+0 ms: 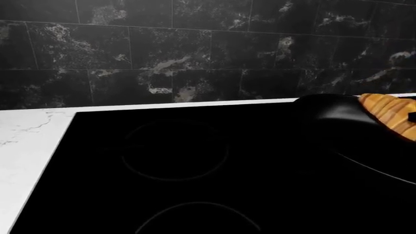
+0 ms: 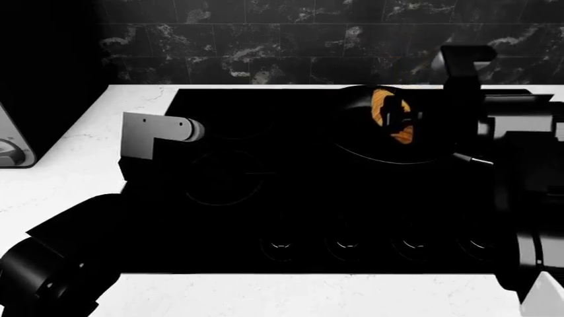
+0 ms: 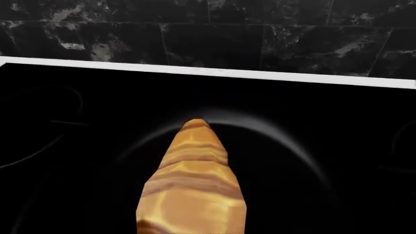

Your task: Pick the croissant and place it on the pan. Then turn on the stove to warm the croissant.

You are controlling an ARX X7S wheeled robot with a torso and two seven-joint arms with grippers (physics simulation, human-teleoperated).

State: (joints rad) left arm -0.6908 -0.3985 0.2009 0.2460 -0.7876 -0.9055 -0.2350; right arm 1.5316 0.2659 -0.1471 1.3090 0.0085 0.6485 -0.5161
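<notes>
The golden-brown croissant (image 2: 382, 105) is over the inside of the black pan (image 2: 352, 142), which sits on the back right of the glossy black stove (image 2: 291, 198). My right gripper (image 2: 401, 117) reaches in from the right, its dark fingers straddling the croissant (image 3: 192, 180). That pastry fills the near middle of the right wrist view, above the pan's rim (image 3: 260, 127). My left arm (image 2: 157, 132) hangs over the stove's left half. Its fingers are lost against the black glass. The left wrist view shows the pan (image 1: 338, 117) and croissant (image 1: 390, 114) off to one side.
A row of round control knobs (image 2: 379, 246) runs along the stove's front edge. White marble counter (image 2: 88, 172) surrounds the cooktop, and a dark marble tile wall (image 2: 291, 53) rises behind it. A grey appliance (image 2: 9, 148) sits at the far left.
</notes>
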